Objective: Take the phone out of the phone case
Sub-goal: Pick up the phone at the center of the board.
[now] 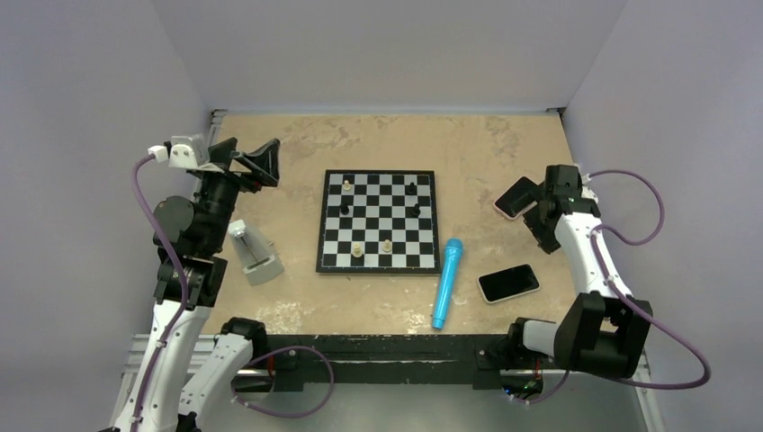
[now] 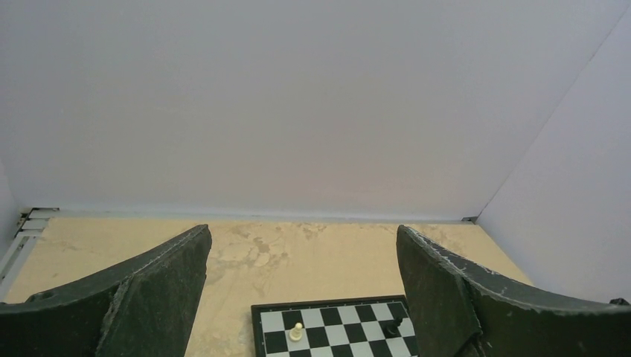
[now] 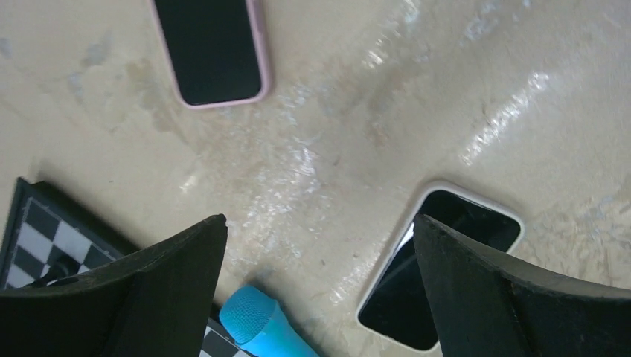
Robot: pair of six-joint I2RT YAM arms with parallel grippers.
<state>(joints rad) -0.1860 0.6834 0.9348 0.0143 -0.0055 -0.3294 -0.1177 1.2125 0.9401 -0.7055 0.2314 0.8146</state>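
Two phones lie face up on the right of the table. One sits in a pink case [image 1: 516,197] [image 3: 212,48] toward the back right. The other sits in a white case [image 1: 508,283] [image 3: 439,271] nearer the front. My right gripper [image 1: 538,225] [image 3: 320,223] hangs open above the bare table between them, holding nothing; its right finger overlaps the white-cased phone in the wrist view. My left gripper [image 1: 247,155] [image 2: 303,238] is raised at the far left, open and empty, facing the back wall.
A chessboard [image 1: 379,221] [image 2: 335,327] with a few pieces fills the middle. A blue toy microphone [image 1: 447,282] [image 3: 260,323] lies beside its right edge. A grey-white wedge-shaped device [image 1: 252,252] stands by the left arm. Walls enclose three sides.
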